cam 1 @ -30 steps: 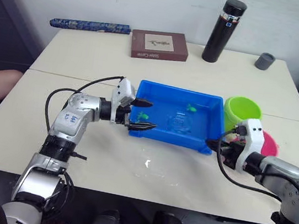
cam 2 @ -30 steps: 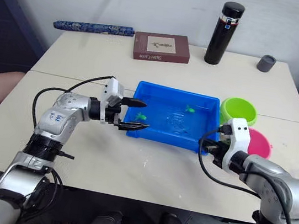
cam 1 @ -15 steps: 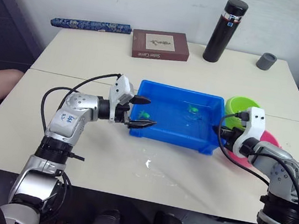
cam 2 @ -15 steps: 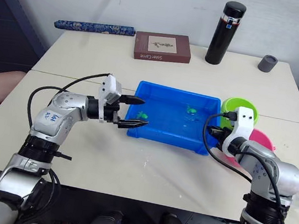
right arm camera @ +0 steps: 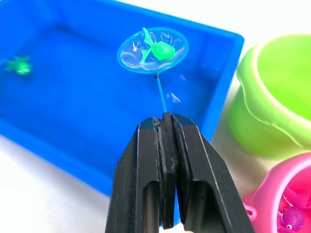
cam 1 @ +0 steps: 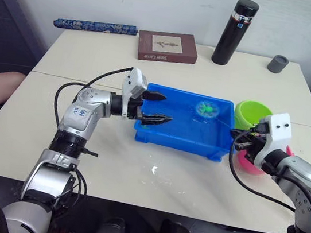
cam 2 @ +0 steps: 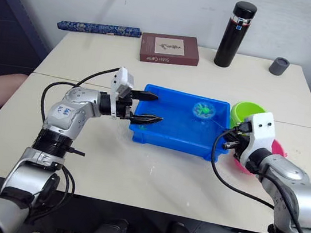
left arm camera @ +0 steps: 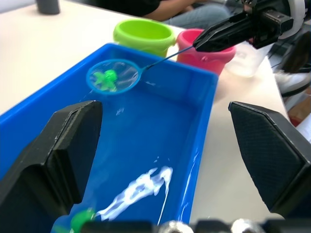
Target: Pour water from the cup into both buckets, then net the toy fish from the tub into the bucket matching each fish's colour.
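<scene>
On the pale surface [cam 1: 136, 172] the right pincer [right arm camera: 167, 127], pinching the net [right arm camera: 152, 50] with a green fish [right arm camera: 160, 49] over the tub [cam 1: 169, 144], should probably carry it level to the green bucket [cam 1: 252, 114]; left pincer [cam 1: 157, 107] spread.

On the pale table [cam 2: 153, 174] sits the blue tub [cam 2: 176, 144]. The net [cam 2: 204, 109] is held over the tub's far right part with a green fish [cam 2: 205, 108] in its hoop. The right gripper [cam 2: 228, 143] is at the tub's right end, beside the lime green bucket [cam 2: 243, 112] and the pink bucket [cam 2: 277, 150]. The left gripper [cam 2: 152, 108] spreads its 2 fingers over the tub's left end. Along the far edge stand a black flask [cam 2: 236, 26], a brown box [cam 2: 170, 49], a grey cup [cam 2: 279, 66] and a blue patterned roll [cam 2: 98, 28].
</scene>
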